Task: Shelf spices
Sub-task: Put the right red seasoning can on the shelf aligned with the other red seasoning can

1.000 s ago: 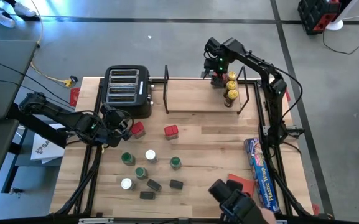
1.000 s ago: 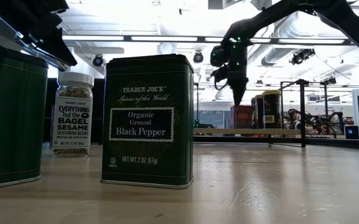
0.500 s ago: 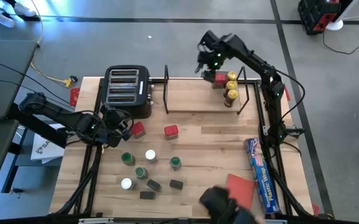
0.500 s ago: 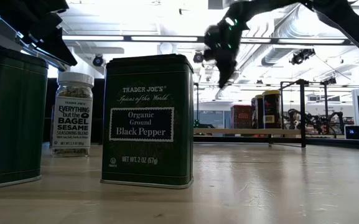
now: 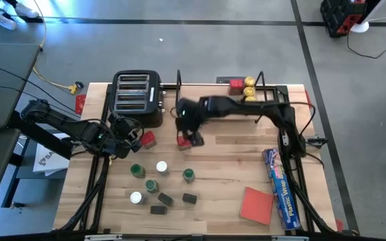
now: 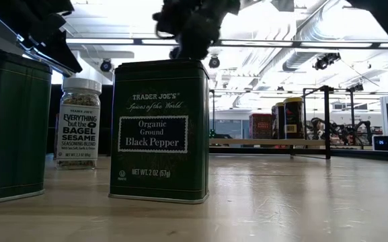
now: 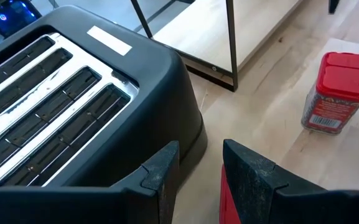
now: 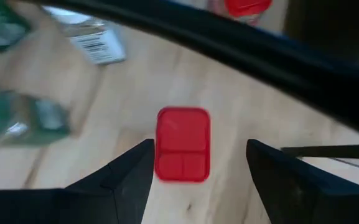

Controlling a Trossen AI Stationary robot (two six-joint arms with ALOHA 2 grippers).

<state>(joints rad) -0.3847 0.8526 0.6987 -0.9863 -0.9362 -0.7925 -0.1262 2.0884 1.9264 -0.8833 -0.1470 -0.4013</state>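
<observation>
Big picture first: the shelf (image 5: 219, 107) stands at the back of the table beside the toaster (image 5: 136, 98), and only four spices sit on it, a red-topped jar (image 5: 235, 85) and three yellow-topped ones (image 5: 249, 82) at its right end. So the job looks barely begun: a cluster of green, white and black spices (image 5: 160, 183) waits up front. The right gripper (image 5: 190, 136) hangs over a red-lidded jar (image 8: 182, 144), fingers spread wide, holding nothing. The left gripper (image 5: 139, 136) waits by the toaster, partly open above what seems to be another red-capped jar (image 5: 148, 139).
</observation>
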